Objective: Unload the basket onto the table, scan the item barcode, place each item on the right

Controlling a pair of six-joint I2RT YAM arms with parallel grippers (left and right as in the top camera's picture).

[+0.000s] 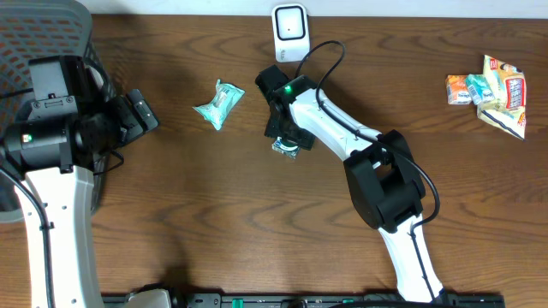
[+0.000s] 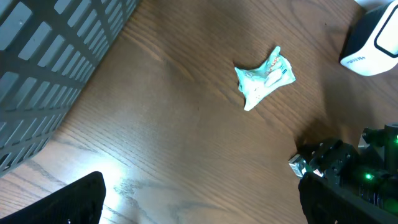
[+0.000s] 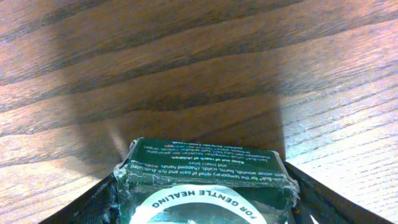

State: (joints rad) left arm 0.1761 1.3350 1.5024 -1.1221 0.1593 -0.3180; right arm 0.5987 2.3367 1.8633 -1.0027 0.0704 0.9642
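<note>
The green packet [image 3: 205, 180] is laid flat on the table [image 3: 186, 62] near the scanner [image 1: 290, 32], straddled by the right gripper [image 1: 286, 137] for pickup, though a completed clamp cannot be told; the left gripper [image 1: 145, 115] is held open.

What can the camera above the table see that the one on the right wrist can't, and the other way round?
Only overhead: the white scanner, a teal packet and a pile of packets. Only the right wrist: the print on the green packet, reading FOR GENTLE HEALING. Both: that green packet at the right gripper, on the wooden table.
</note>
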